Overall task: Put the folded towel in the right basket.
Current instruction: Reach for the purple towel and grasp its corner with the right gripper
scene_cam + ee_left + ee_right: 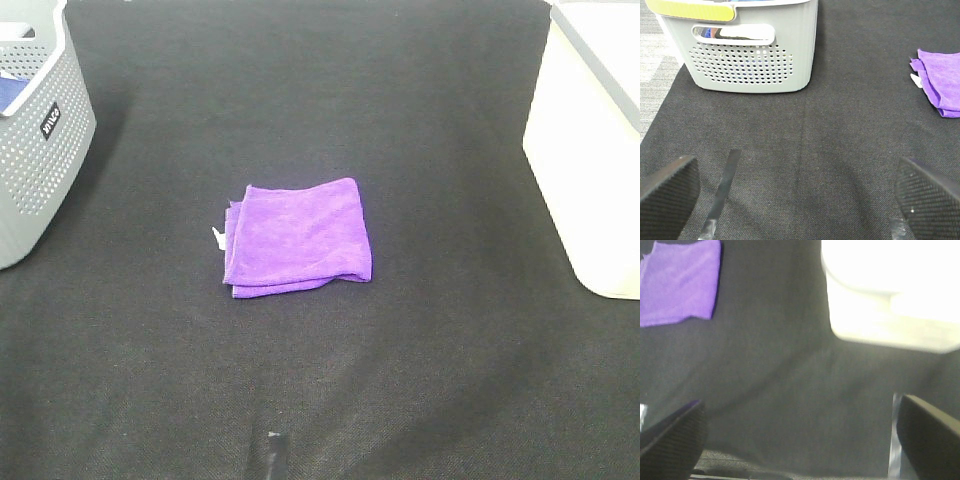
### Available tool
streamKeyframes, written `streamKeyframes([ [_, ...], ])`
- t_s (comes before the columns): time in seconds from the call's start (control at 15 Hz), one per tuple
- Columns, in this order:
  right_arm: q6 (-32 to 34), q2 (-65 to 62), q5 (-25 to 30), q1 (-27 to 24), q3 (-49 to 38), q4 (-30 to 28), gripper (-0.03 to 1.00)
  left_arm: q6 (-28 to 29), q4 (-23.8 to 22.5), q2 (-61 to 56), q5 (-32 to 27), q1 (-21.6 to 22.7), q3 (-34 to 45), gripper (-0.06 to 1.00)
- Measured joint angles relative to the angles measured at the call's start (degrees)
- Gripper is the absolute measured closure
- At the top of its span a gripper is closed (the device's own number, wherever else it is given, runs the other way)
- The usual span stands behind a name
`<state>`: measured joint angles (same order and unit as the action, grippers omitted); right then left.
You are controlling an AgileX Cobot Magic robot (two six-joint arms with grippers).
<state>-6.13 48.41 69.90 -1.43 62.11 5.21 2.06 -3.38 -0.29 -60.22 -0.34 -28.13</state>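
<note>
A folded purple towel point(298, 238) lies flat on the black mat in the middle of the table. It also shows in the left wrist view point(941, 80) and in the right wrist view point(679, 282). The right basket point(590, 140) is cream-white and stands at the right edge; the right wrist view point(890, 295) shows it blurred. My left gripper point(795, 200) is open and empty, well short of the towel. My right gripper point(800, 440) is open and empty, between the towel and the basket. Neither gripper shows in the exterior view.
A grey perforated basket point(35, 130) with things inside stands at the back left; it also shows in the left wrist view point(745, 50). The black mat point(320, 400) covers the table. A small white tag point(217, 236) sticks out at the towel's left edge.
</note>
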Motion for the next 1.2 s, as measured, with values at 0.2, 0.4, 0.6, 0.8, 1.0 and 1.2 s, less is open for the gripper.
streamKeyframes([
  [0.2,-1.6,14.67,-0.11,0.11,9.51,6.53,-0.01,0.0,0.0,0.0,0.0,0.0,0.0,-0.04],
  [0.4,-1.6,29.62,-6.42,10.31,10.71,11.12,-0.01,0.0,0.0,0.0,0.0,0.0,0.0,-0.04],
  [0.6,1.09,41.37,-15.7,18.22,10.71,14.21,-0.01,0.0,0.0,0.0,0.0,0.0,0.0,-0.04],
  [0.8,-0.57,52.14,-22.29,18.62,10.71,18.22,-0.01,0.0,0.0,0.0,0.0,0.0,0.0,-0.04],
  [1.0,-5.27,57.98,-25.55,18.62,12.83,23.49,-0.01,0.0,0.0,0.0,0.0,0.0,0.0,-0.04],
  [1.2,-10.43,69.1,-25.38,18.62,23.15,31.05,-0.01,0.0,0.0,0.0,0.0,0.0,0.0,-0.04],
])
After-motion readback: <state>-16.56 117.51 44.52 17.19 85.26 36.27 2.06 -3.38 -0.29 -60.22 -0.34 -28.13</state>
